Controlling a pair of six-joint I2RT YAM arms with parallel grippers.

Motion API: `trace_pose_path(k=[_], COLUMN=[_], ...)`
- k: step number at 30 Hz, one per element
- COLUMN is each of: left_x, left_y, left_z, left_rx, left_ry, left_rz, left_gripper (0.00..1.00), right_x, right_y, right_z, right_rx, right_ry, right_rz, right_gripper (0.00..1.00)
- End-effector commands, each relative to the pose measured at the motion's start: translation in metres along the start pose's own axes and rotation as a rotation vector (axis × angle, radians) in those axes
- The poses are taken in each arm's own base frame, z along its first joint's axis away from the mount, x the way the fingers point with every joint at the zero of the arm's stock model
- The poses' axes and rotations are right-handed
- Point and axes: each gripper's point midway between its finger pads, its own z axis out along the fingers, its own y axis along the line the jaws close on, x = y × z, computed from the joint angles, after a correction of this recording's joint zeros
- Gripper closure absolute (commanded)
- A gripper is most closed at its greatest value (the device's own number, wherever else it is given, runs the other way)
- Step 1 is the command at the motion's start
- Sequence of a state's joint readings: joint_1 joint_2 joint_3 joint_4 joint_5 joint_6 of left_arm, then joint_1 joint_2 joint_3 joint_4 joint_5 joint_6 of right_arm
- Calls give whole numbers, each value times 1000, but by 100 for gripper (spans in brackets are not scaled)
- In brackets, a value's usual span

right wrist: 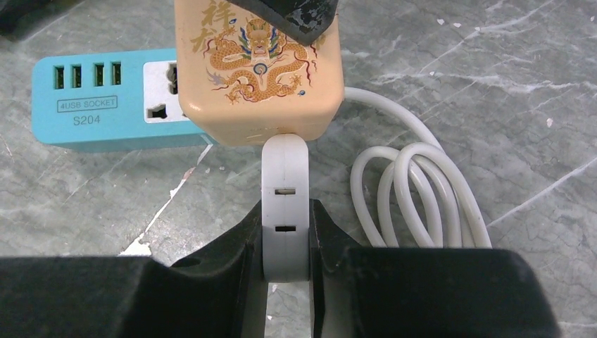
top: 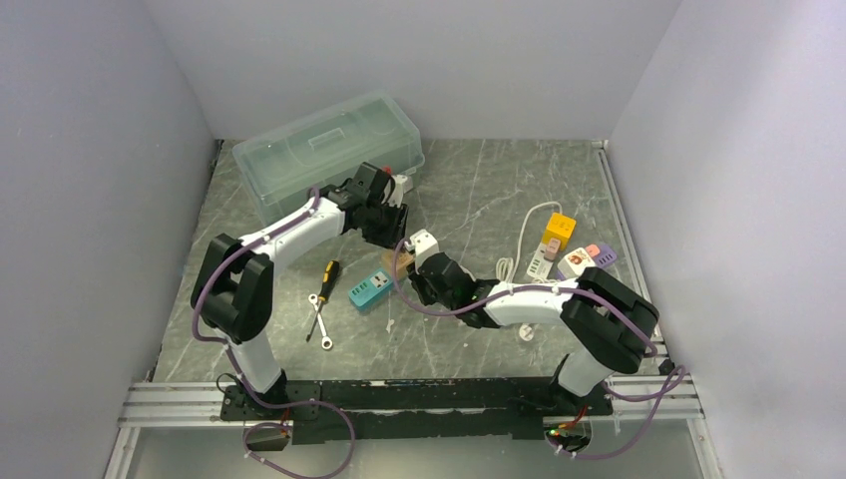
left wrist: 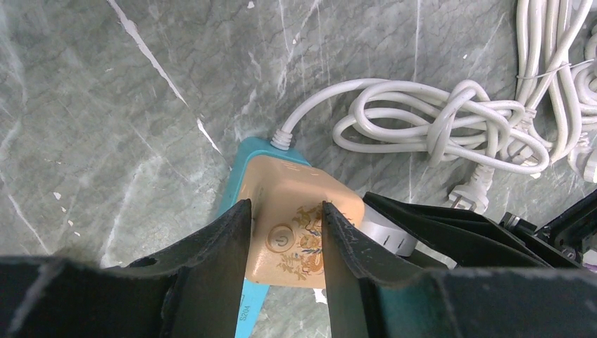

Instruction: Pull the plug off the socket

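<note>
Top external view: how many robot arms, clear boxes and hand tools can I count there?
Robot arms: 2, the left arm and the right arm
Clear box: 1
Hand tools: 2, a screwdriver and a wrench
Total: 5

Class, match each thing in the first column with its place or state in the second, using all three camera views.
Column 1:
1. dragon socket
2. white plug
3. teal power strip
4. clear box

Column 2:
a. clamped in the right tool
b. at the far edge of the table
c. clamped in the left tool
d. lying on the table, USB ports facing up

Pairs: 1-c, 2-a, 3-d, 4-b
</note>
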State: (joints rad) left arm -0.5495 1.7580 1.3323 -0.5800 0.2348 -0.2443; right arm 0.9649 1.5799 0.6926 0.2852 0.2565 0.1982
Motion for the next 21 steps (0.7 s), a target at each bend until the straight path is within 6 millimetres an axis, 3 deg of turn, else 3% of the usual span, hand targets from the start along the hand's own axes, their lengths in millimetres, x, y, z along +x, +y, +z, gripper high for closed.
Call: trace_pose_path(k=[1, 12, 21], left_x=[69, 71, 69], left_y=[47, 49, 46], left_z=[20, 22, 21], left_rx=[-185, -193, -178], left_ry=[251, 259, 246], left_rz=[26, 29, 34], left_gripper=[55, 56, 56], right_x=[-24, -24, -25], right_y=[-6, 1, -19], right_z=[-1, -2, -6], right_rx=[45, 118, -3], right_ry=[-70, -70, -75], right_rz=[7, -23, 97], right_gripper=[100, 100, 100])
